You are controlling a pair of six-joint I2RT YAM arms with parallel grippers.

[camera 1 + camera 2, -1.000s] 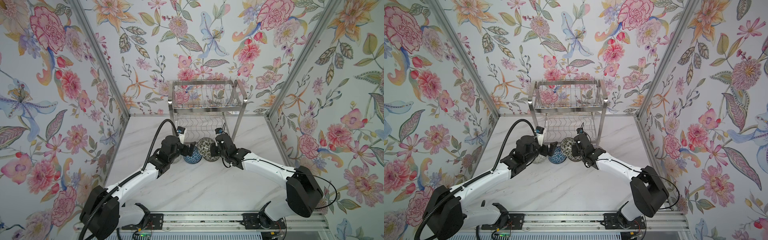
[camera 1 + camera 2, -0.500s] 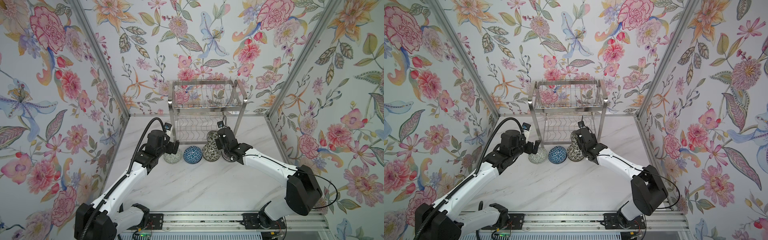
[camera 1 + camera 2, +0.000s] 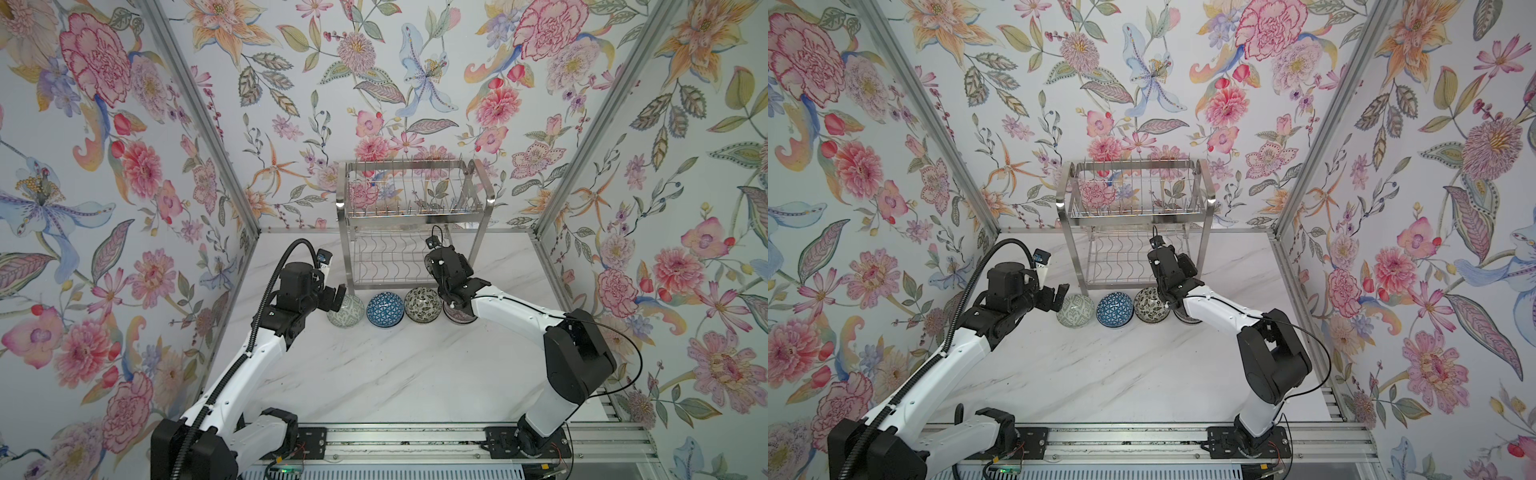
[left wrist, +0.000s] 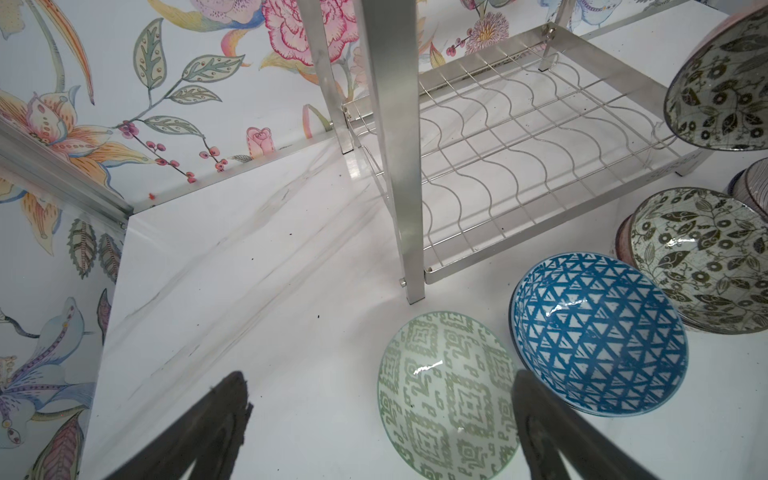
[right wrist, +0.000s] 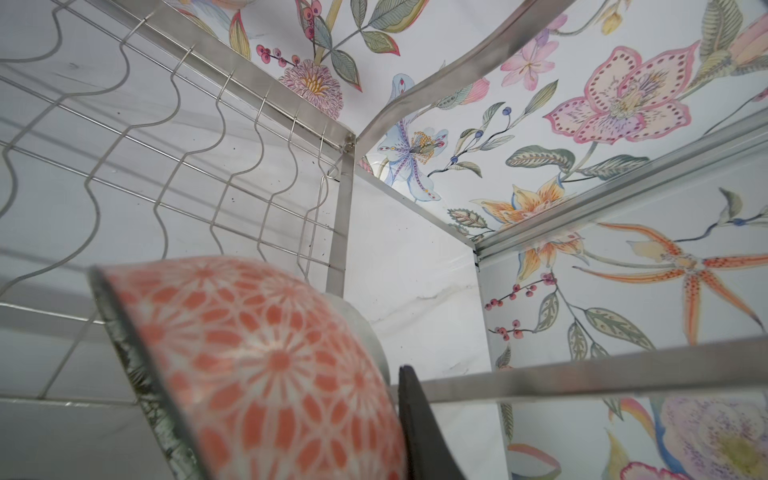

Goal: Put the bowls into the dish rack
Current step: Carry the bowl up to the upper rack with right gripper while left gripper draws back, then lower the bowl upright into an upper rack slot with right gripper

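The dish rack [image 3: 411,195] [image 3: 1133,195] stands at the back of the table, both tiers bare. My right gripper [image 3: 434,266] [image 3: 1160,266] [image 5: 374,399] is shut on a bowl with a red-white lattice outside [image 5: 257,365] and a leafy inside [image 4: 719,91], held tilted by the lower tier's front right corner. In front of the rack lie a green-patterned bowl [image 3: 347,309] [image 4: 449,399], a blue-triangle bowl [image 3: 385,309] [image 4: 598,336] and a black-and-cream leaf bowl [image 3: 422,305] [image 4: 702,257]. My left gripper [image 3: 332,297] [image 3: 1059,297] [image 4: 380,378] hangs open just left of the green bowl.
A purple-striped bowl [image 3: 457,318] [image 4: 748,187] sits partly under my right arm. The leaf bowl rests on the table. The rack's front left leg [image 4: 395,145] stands close to the green bowl. Flowered walls close in three sides of the marble table [image 3: 374,374].
My left gripper has drawn back to the left, away from the blue bowl, staying open. My right gripper has carried the lattice bowl up and back toward the rack's lower tier.
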